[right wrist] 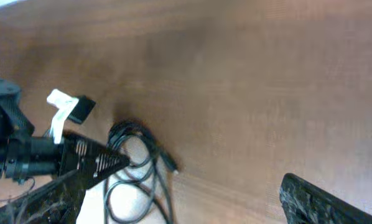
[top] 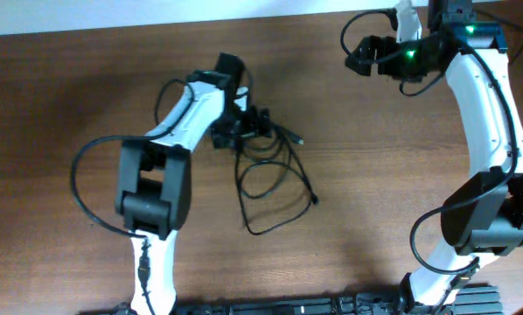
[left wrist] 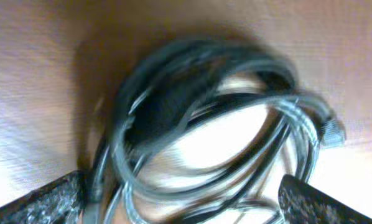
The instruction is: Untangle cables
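Your left end effector (left wrist: 185, 202) is spread apart over the cables (left wrist: 204, 124) on the counter (top: 87, 70). Your right end effector (top: 359, 54), fingers apart too, is far off.

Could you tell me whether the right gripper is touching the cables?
No, the right gripper hangs near the far edge of the table, well apart from the cables, which lie at the left gripper.
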### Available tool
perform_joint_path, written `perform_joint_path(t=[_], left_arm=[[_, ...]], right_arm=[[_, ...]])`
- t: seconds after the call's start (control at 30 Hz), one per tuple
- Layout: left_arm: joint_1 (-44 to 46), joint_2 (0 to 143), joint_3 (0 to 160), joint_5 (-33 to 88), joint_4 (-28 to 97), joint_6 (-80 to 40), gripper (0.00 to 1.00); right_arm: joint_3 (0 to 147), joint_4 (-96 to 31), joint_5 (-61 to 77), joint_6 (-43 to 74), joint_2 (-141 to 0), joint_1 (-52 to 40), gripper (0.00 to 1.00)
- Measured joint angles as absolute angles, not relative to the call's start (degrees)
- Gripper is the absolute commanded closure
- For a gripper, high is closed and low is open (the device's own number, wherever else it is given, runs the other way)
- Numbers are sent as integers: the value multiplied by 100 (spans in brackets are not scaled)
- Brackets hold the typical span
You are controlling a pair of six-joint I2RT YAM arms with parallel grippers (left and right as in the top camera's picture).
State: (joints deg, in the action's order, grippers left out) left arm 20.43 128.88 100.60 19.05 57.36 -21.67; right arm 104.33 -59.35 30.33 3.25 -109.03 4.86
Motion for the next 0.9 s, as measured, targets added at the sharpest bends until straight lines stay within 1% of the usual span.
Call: perform_joint_path(t=[0.07, 0.1, 0.13, 0.17, 0.23, 0.27, 0.3, 0.33, 0.37, 0.4, 0.5, 0.57, 0.6, 0.63, 0.73, 0.8, 0.87, 0.9], left_arm=[[2084, 12912, 10667, 1680, 6324, -1938, 1], [2056, 12868, 10943, 1474, 6375, -1885, 1], [1997, 12678, 11262, 1039, 6425, -1859, 1], [1940, 12420, 11360, 672, 6447, -1925, 1], [1826, 12007, 11424, 242, 6554, -2176, 1], [1767, 11863, 11452, 95, 6606, -2344, 1], [1717, 11806, 11465, -54, 6635, -2521, 1], [1688, 11808, 11461, -93, 6650, -2578, 1], [1691, 11810, 11456, -119, 6681, -2624, 1], [1691, 11808, 11461, -139, 6709, -2652, 1], [1702, 11810, 11454, -158, 6792, -2687, 1], [1702, 11810, 11454, -187, 6816, -2689, 1], [1702, 11810, 11454, -198, 6816, -2692, 1], [1702, 11810, 11454, -200, 6816, -2705, 1], [1702, 11810, 11454, -200, 6814, -2709, 1], [1702, 11810, 11454, -200, 6816, -2709, 1], [1702, 11810, 11454, -200, 6816, -2709, 1], [1702, 11810, 11454, -200, 6831, -2709, 1]], right_arm=[[10433, -6383, 3037, 362, -10903, 489, 1], [10436, -6565, 3044, 436, -10903, 473, 1], [10422, -6873, 3048, 523, -10903, 412, 4], [10357, -7301, 3055, 589, -10903, 255, 14], [10154, -7518, 3057, 600, -10903, -32, 30], [9894, -7505, 3072, 679, -10899, -283, 37], [9437, -7100, 3092, 891, -10906, -652, 49], [9168, -6941, 3100, 1066, -10919, -845, 49], [8733, -6399, 3120, 1284, -10925, -1114, 49], [8477, -6119, 3120, 1441, -10945, -1243, 49], [7465, -4480, 3116, 2235, -10960, -1566, 51], [7046, -3721, 3118, 2652, -10969, -1667, 52], [6904, -3489, 3111, 2838, -10969, -1684, 56], [6812, -3306, 3109, 2982, -10969, -1693, 57], [6744, -3065, 3096, 3435, -11021, -1763, 58], [6742, -2759, 3072, 3701, -11212, -1975, 64], [6742, -2558, 2991, 4062, -11375, -2187, 65], [6748, -2528, 2952, 4237, -11386, -2263, 80]])
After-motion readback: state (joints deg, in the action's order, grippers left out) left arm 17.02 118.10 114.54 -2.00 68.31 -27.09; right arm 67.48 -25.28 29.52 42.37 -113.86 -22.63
